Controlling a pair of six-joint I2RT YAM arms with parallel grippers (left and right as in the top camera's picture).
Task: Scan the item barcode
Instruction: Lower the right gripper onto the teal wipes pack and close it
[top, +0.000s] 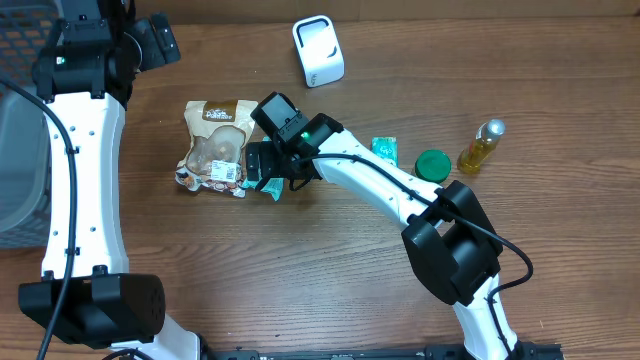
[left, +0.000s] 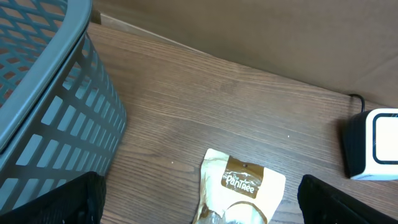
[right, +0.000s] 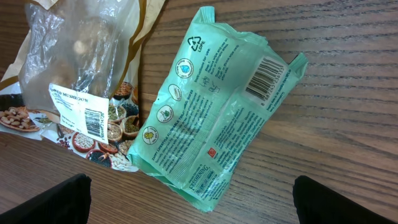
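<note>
The mint-green plastic packet (right: 217, 118) lies flat on the wooden desk (right: 348, 137), barcode up, touching the beige mushroom pouch (right: 81, 74), with the right claw (right: 193, 202) spread wide above it. The left claw (left: 199, 208) is spread too, empty, near the grey mesh basket (left: 50, 93).

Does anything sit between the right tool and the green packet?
Nothing visible does. The packet lies bare under the open right tool, barcode facing up; the snack bag lies beside it.

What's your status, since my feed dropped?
Left end effector open, empty. Right end effector open over green pack, barcode up. Snack bag against pack; scanner stands apart.
</note>
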